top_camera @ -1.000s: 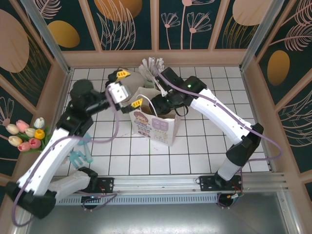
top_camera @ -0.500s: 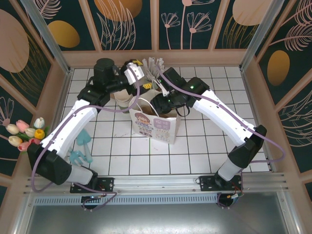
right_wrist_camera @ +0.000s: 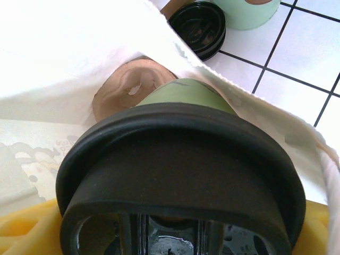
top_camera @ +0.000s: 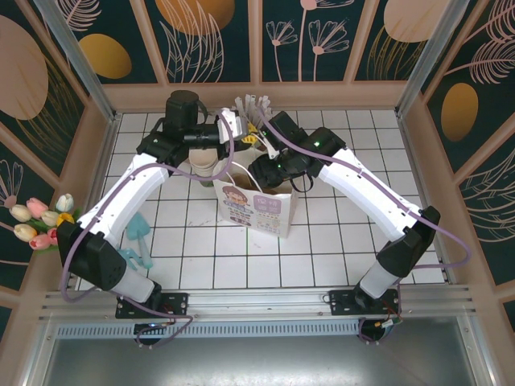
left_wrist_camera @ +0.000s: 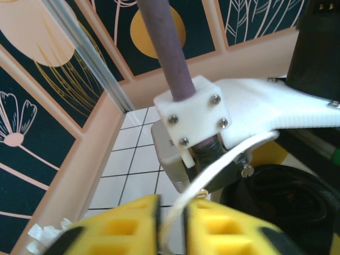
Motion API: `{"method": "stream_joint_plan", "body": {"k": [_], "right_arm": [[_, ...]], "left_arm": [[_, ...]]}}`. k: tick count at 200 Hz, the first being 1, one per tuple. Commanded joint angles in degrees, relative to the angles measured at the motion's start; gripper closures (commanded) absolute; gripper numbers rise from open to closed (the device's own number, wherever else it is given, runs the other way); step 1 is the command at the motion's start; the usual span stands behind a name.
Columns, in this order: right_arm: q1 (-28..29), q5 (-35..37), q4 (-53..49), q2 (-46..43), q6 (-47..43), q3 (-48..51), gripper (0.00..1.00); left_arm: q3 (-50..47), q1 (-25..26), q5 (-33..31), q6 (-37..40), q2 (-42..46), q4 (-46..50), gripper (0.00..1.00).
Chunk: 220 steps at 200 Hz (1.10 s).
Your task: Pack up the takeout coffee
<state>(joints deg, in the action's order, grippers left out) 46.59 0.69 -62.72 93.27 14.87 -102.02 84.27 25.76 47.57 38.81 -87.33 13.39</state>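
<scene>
Swung rearward, the left gripper [left_wrist_camera: 171, 226] pinches the white bag handle [left_wrist_camera: 212, 172] in its jaws; the right gripper [top_camera: 261, 166] jaws clasp the green, dark-lidded takeout coffee [right_wrist_camera: 180, 159].

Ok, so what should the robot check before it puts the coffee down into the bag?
1. Right gripper holds the coffee: ok.
2. Lid sits on the coffee: ok.
3. Left gripper shut on the handle: ok.
4. Bag mouth open under the coffee: ok.
5. Coffee clear of the bag's rim: cannot tell, they overlap in the right wrist view.
6. Room at the bottom: cannot tell; a brown thing lies inside.
</scene>
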Motion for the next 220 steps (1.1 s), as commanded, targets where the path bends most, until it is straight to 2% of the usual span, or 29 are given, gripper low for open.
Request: {"method": "stream_joint_plan", "body": {"k": [1,27,44,88,104,117,137,220], "right_arm": [[-0.52,2.45,1.11,-1.65,-0.11,-1.20,0.38],[-0.97,2.62,2.16,-2.85,0.71,-0.50,0.37],[-0.95,2.70,3.26,-4.02,0.81,0.61,0.37],[-0.82,2.49,4.32,-4.93,-0.30,2.44,0.38],[-0.07,2.00,5.16,-5.27,-1.86,3.24,0.37],[0.39,1.64,5.42,-5.31,-3.22,3.81,0.37],[0.70,1.58,5.05,-4.74,-4.68,3.76,0.37],[2.35,-1.30,-0.16,0.90,-10.54,0.25,0.38]], "left_arm": [[-3.55,-0.14,0.91,-2.01,2.12,-5.44,0.89],[-11.23,-0.17,-4.23,-4.93,5.76,-10.18,0.98],[-13.66,-0.20,-6.61,-6.06,6.76,-11.06,1.00],[-9.44,-0.10,-10.47,-9.08,3.42,-8.19,1.00],[-7.85,-0.11,-13.32,-12.53,2.13,-9.97,0.93],[-6.01,-0.09,-14.86,-15.30,1.03,-10.71,0.80],[-2.07,-0.09,-15.66,-17.82,-1.16,-8.31,0.77],[4.32,-0.09,-15.72,-28.28,-4.96,-8.98,0.90]]}}
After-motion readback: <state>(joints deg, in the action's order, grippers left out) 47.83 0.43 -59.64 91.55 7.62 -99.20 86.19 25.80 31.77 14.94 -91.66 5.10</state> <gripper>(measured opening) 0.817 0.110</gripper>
